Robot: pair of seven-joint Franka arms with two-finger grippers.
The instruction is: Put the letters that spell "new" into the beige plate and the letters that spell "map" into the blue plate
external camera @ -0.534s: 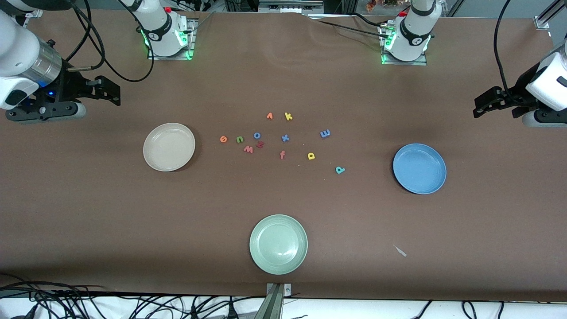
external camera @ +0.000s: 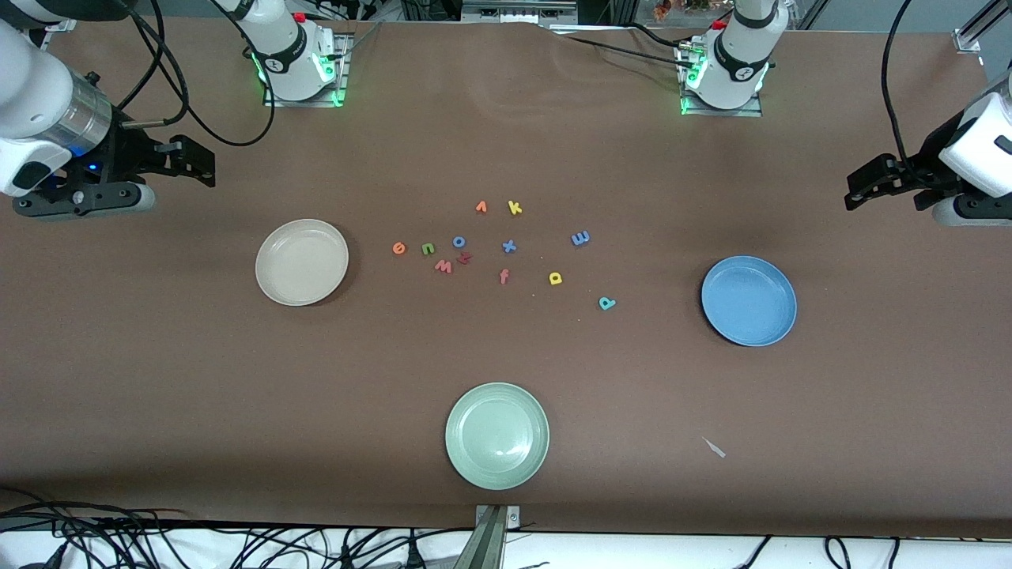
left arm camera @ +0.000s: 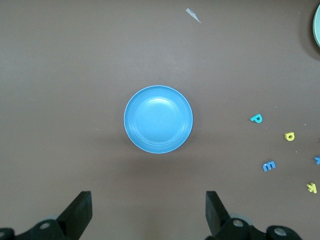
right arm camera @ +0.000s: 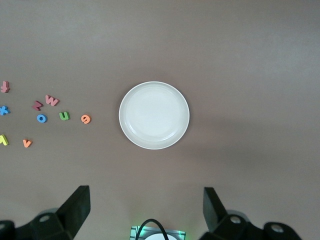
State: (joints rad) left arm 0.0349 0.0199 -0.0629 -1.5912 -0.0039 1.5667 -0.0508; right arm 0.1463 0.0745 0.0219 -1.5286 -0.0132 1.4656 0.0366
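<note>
Both arms wait, nothing picked.
Left gripper and right gripper spread wide, empty; beige plate, blue plate bare.

two white franka arms, rounded glossy shells, green lights glowing at both bases. right arm has a silver wrist band and blue led. black grippers with flat black fingers, black cables looping off both arms.

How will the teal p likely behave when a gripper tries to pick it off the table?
The teal p lies flat and tiny on the brown table, so probably light and hard to pinch. Flat-lying, it shouldn't roll, though a nudge may slide it. It looks like foam, so likely slightly squashy.
</note>
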